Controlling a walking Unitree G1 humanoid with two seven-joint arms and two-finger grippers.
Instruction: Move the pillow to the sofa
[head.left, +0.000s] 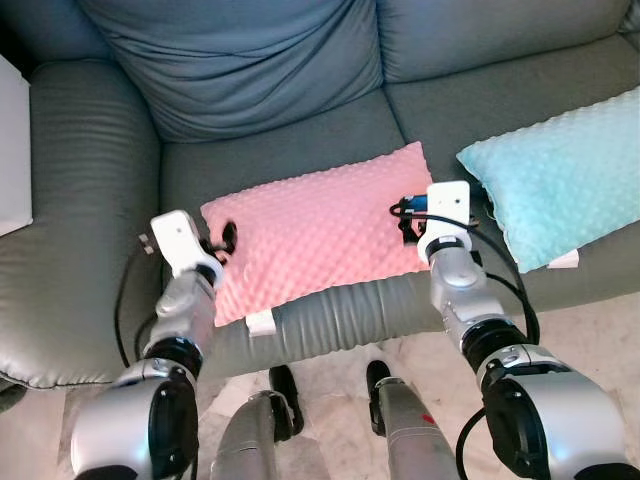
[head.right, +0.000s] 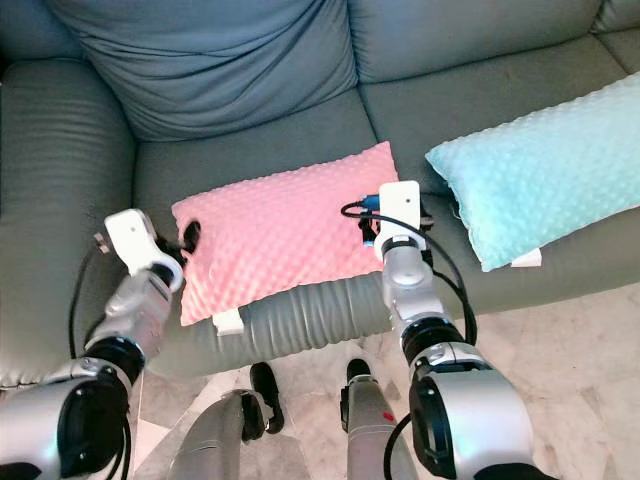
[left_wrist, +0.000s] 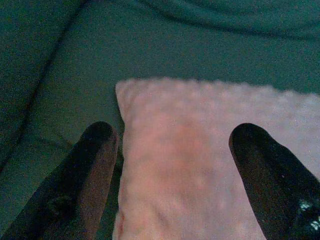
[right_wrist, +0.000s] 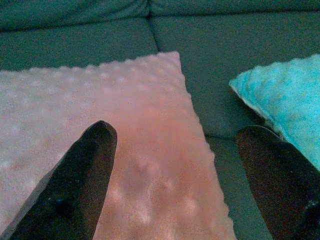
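Note:
A pink dimpled pillow (head.left: 320, 230) lies flat on the seat of the grey-green sofa (head.left: 260, 150), its front edge at the seat's rim. My left gripper (head.left: 222, 243) is at the pillow's left end, open, its fingers (left_wrist: 87, 170) straddling that end's corner. At the pillow's right end my right gripper (head.left: 408, 218) is open too, one finger (right_wrist: 80, 180) over the pink fabric and the other beside the edge. Neither pair of fingers is closed on the pillow (right_wrist: 125, 150).
A turquoise dimpled pillow (head.left: 560, 180) lies on the seat to the right, close to the pink one. A loose grey back cushion (head.left: 240, 60) leans behind. The sofa's left armrest (head.left: 80, 200) is beside my left arm. Pale marble floor (head.left: 600, 330) and my legs are below.

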